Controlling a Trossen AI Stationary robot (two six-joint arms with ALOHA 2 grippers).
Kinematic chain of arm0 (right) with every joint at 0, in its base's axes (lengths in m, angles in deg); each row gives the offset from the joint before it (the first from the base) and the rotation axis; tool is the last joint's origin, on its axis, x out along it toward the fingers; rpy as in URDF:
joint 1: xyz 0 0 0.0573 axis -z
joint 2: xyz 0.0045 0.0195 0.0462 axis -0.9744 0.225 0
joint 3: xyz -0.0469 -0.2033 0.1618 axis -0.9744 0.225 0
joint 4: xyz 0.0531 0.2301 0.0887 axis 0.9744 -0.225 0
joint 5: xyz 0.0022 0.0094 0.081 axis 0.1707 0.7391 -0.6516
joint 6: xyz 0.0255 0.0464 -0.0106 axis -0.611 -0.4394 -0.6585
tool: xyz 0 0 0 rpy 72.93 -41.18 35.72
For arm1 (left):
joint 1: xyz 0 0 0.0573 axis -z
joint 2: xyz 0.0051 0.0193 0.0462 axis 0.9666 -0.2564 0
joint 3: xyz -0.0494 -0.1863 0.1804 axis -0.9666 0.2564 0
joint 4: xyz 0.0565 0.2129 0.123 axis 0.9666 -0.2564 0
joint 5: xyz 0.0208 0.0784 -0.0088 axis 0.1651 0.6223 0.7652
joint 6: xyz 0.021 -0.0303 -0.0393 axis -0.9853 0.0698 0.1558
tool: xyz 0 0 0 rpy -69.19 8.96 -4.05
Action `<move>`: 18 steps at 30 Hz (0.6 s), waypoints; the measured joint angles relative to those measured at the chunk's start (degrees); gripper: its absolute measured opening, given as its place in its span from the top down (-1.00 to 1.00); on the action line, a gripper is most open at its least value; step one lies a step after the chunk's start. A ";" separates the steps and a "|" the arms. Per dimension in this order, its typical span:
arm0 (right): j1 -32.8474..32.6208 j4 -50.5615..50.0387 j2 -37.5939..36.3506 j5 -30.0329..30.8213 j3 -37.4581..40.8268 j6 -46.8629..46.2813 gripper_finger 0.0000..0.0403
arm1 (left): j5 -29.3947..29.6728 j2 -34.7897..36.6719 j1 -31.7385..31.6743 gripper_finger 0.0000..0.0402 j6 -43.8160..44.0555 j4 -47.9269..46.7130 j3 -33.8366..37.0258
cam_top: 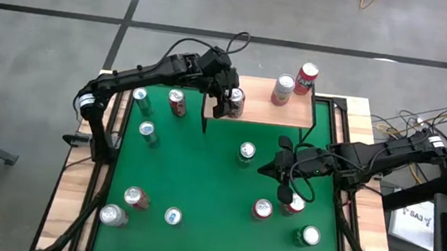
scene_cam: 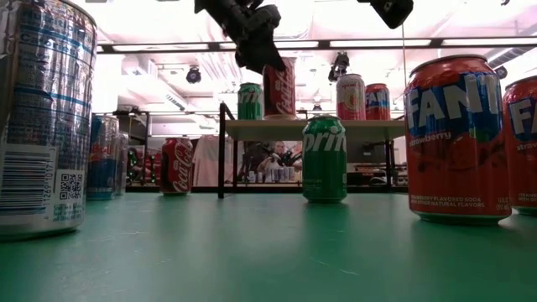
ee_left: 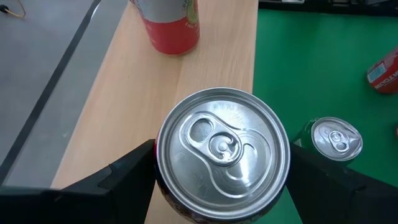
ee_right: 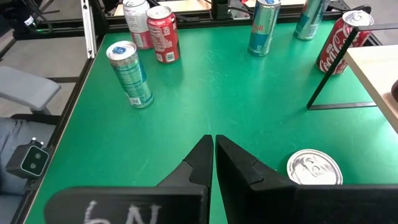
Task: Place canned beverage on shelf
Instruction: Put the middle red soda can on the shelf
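The shelf is a light wooden board on thin black legs at the table's far side. Two cans stand on its right part. My left gripper is at the shelf's left end, its fingers around a red can. The can's silver top shows large in the left wrist view. My right gripper is shut and empty above the green table's right middle, beside a silver-topped can. My left gripper pinches the red can between its two fingers, one on each side of the can's upper wall. The fingers come from above, pointing down. The can is upright, its bottom at the shelf board's near left part; whether it rests there I cannot tell.
Several cans stand on the green table: a red one and two slim ones left of the shelf, a green one in front of it, others near the front. The table's middle is free.
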 joint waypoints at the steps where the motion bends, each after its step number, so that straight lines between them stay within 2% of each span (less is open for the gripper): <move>1: 0.00 0.02 -0.01 0.00 0.00 0.00 0.95 | 0.02 0.00 0.00 -0.43 0.03 -0.03 0.05; 18: 0.02 0.04 -0.02 0.02 0.00 0.00 0.95 | -0.02 0.07 0.00 -0.44 0.66 0.19 0.86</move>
